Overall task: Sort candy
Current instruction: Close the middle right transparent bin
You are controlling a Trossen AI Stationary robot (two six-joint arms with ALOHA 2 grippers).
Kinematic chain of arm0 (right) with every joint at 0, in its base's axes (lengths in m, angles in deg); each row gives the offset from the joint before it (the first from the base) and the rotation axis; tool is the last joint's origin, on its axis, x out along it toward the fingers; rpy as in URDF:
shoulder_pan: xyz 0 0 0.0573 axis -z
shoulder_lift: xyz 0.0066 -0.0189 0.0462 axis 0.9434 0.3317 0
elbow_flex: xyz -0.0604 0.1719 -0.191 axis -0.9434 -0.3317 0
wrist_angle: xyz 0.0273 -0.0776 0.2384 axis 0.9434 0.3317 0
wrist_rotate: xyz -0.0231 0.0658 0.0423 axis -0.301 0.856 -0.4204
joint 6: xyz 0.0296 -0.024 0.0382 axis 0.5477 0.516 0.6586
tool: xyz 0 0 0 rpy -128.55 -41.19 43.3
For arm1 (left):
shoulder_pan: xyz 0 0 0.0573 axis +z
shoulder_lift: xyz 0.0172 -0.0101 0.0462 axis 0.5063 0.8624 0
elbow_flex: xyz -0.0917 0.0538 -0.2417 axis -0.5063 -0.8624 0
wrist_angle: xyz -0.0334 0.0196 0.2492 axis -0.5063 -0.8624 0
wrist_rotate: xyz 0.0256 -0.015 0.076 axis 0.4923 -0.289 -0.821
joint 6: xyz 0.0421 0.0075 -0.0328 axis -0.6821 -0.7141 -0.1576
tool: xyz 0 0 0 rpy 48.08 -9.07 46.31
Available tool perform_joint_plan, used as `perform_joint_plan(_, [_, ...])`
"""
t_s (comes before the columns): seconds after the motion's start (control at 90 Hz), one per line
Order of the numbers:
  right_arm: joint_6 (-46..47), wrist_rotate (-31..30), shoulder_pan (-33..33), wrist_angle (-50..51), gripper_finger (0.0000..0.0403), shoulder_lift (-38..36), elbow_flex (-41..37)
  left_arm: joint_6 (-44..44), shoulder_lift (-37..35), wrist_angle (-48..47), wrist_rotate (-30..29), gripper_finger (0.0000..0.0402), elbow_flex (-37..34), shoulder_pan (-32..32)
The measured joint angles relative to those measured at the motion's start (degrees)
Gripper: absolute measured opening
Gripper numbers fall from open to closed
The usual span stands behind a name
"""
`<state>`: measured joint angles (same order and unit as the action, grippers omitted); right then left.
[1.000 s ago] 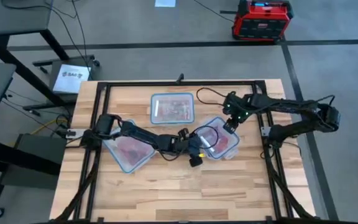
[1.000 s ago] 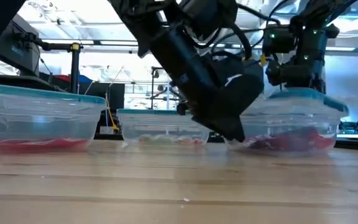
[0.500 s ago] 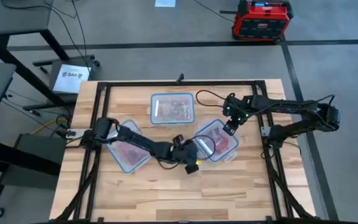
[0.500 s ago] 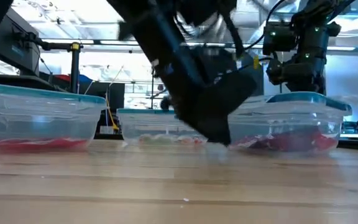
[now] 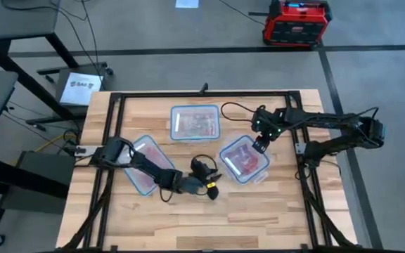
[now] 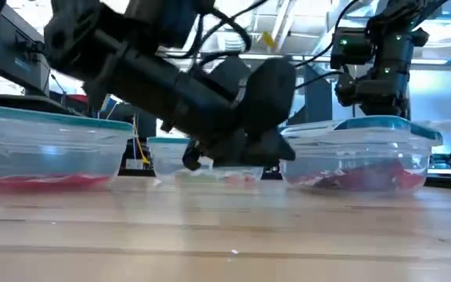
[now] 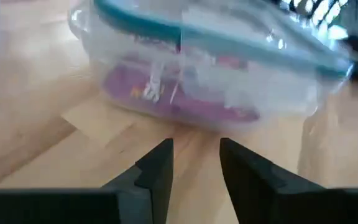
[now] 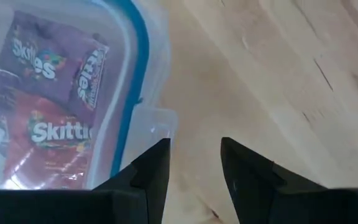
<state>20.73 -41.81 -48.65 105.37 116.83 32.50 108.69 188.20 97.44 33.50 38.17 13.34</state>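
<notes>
The wooden table (image 5: pixel 188 218) carried three clear containers. The rear container (image 5: pixel 195 122) sat at the middle back with mixed candy in it. The left container (image 5: pixel 143 164) lay beneath the left arm and held a flat layer of red packets (image 6: pixel 49 182). The right container (image 5: pixel 245 158) held red and purple Skittles packets (image 8: pixel 48 93), seen plainly from the right wrist and as a purple layer (image 7: pixel 179 102) from the left wrist.

The left arm was stretched low across the table front, its gripper (image 5: pixel 206 184) held above bare wood between the left and right containers. Its fingers were parted by a narrow gap with nothing held between them, and were aimed at the near wall of the right container. The right gripper (image 5: pixel 261 144) was poised over the far corner of that same container, directly above the corner tab (image 8: pixel 151 124); its fingers were likewise slightly apart and empty.

No candy was being carried, so the sort was judged to be mid-cycle. The chief risk was judged to be the light plastic tub: a low sweep by the left arm could nudge or tip it, and a right-hand descent onto the rim could pinch plastic rather than a packet. Slippery overlapping wrappers could also be lifted in pairs.
</notes>
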Motion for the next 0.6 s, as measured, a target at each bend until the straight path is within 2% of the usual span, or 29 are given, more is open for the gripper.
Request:
perform_joint_plan(0.156, [-0.1, 0.0, 0.0, -0.7, 0.0132, 0.0, 0.0, -5.3, 0.1, -0.6, 9.2, 0.0118, 1.1, 2.5])
perform_joint_plan(0.456, [1.0, -0.1, -0.6, -1.6, 0.0132, 0.0, 0.0, -9.3, 7.5, 0.1, 9.3, 0.0118, 8.1, 3.8])
perform_joint_plan(0.6, [3.8, -0.5, -1.2, -0.9, 0.0132, 0.0, 0.0, -11.1, 7.6, -0.3, 9.0, 0.0118, 9.2, 4.5])
